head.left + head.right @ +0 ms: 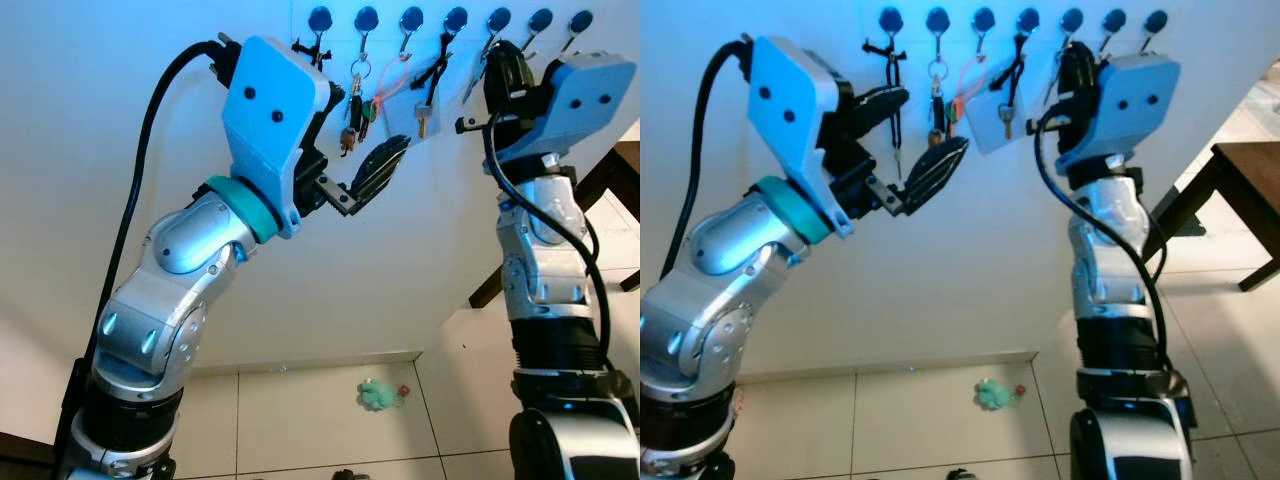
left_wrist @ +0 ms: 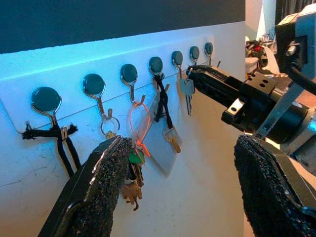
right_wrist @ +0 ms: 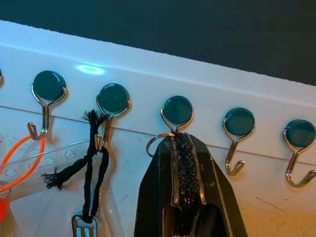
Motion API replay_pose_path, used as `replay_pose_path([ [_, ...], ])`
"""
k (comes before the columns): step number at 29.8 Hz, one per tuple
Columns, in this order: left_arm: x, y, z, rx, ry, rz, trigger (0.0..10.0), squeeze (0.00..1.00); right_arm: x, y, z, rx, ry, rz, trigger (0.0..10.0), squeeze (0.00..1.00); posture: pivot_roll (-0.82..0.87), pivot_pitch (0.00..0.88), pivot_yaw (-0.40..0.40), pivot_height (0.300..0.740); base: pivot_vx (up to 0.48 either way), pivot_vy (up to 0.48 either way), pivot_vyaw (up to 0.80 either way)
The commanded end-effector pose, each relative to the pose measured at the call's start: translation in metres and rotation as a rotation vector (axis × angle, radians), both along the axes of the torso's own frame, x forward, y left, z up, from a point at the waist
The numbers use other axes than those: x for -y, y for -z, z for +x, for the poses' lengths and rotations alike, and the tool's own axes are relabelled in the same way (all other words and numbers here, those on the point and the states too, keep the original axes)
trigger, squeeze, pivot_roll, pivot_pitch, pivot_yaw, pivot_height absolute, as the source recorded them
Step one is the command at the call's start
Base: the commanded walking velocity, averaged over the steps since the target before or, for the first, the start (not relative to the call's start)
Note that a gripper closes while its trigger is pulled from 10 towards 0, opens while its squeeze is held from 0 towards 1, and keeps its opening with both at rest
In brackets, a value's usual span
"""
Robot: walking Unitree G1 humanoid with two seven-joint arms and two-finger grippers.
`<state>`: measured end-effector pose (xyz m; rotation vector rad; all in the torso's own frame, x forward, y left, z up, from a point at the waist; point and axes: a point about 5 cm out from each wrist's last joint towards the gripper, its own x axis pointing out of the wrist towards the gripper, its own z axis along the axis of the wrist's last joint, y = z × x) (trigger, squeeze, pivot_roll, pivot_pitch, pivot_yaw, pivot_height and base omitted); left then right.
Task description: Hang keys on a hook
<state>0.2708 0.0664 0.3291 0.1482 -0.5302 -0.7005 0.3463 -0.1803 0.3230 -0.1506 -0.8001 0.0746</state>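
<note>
- Row of seven round blue-capped hooks (image 1: pixel 410 20) runs along top of white wall (image 1: pixel 80 150); each has a metal J-hook below the cap.
- Right gripper (image 3: pixel 183 148) is raised to the rack, fingers pressed together on a key w/ silver ring (image 3: pixel 157 143). The ring sits at the hook third from the rack's right end (image 3: pixel 177 112); can't tell if it is fully over the hook.
- In left wrist view the key (image 2: pixel 187 89) hangs from the right gripper's fingertips, close against the wall.
- Left gripper (image 1: pixel 372 172) is up in front of the wall, below the rack's left part, fingers spread wide apart w/ nothing between them. One padded finger (image 2: pixel 106 182) is in line w/ the hanging bunches.
- Already on rack, from the left: black cord (image 2: pixel 61 138) on first hook; ring w/ bunch of keys (image 1: pixel 354 105) on second; orange loop (image 2: pixel 138 123) w/ clear plastic tag (image 2: pixel 160 148) on third; black cord w/ a key (image 1: pixel 424 115) on fourth.
- Two hooks at the rack's right end (image 3: pixel 266 133) are bare.
- Tiled floor (image 1: pixel 300 410) below, w/ a small green fluffy thing (image 1: pixel 378 395) lying near the wall base.
- Dark wooden tabletop (image 1: pixel 1240 165) stands off to the robot's right.
</note>
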Motion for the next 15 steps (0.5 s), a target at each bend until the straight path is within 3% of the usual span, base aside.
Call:
replay_pose_path([
  [1, 0.0015, -0.0011, -0.0018, 0.007, 0.018, -0.003, 10.0, 0.0, -0.0006, 0.005, -0.0028, -0.011, -0.018, -0.002, 10.0, 0.0, -0.11, 0.14, 0.048, 0.74, 0.0, 0.0, 0.0],
  [15, 0.0022, -0.0009, -0.0018, 0.008, 0.02, -0.003, 10.0, 0.0, -0.0013, 0.0025, -0.0055, 0.01, -0.014, -0.023, 10.0, 0.0, -0.11, 0.14, 0.048, 0.74, 0.0, 0.0, 0.0],
])
